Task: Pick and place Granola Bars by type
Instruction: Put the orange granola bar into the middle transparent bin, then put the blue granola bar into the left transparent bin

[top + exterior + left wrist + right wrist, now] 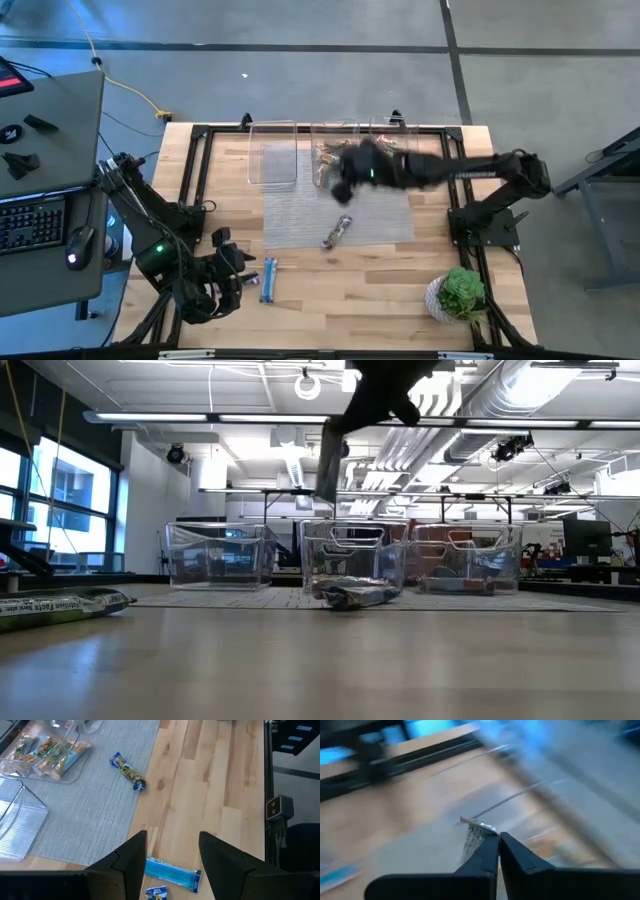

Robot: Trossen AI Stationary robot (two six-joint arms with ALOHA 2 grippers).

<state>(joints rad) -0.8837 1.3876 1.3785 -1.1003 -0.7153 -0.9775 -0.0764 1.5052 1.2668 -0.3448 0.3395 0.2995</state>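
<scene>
My right gripper (498,838) hovers above the middle clear bin (335,150), shut on a granola bar whose silvery wrapper end (477,827) sticks out past the fingertips. In the low view this bar (327,465) hangs as a thin strip under the raised arm. Tan and green bars (47,752) lie in that bin. A blue and yellow bar (337,232) lies flat on the grey mat. A blue bar (172,872) lies flat on the wood near the left near corner. My left gripper (172,837) is open well above it, one finger on either side, not touching. My right gripper pinches the bar's crimped wrapper end (479,828) between its two fingertips. The bar is lifted clear and hangs below the fingers (327,465), over the bins. Motion blur hides the rest of the hold.
Three clear bins (272,155) stand in a row along the mat's far edge. A green potted plant (460,292) stands at the near right corner. A black metal frame (200,160) borders the table. Bare wood lies between the mat and the near edge.
</scene>
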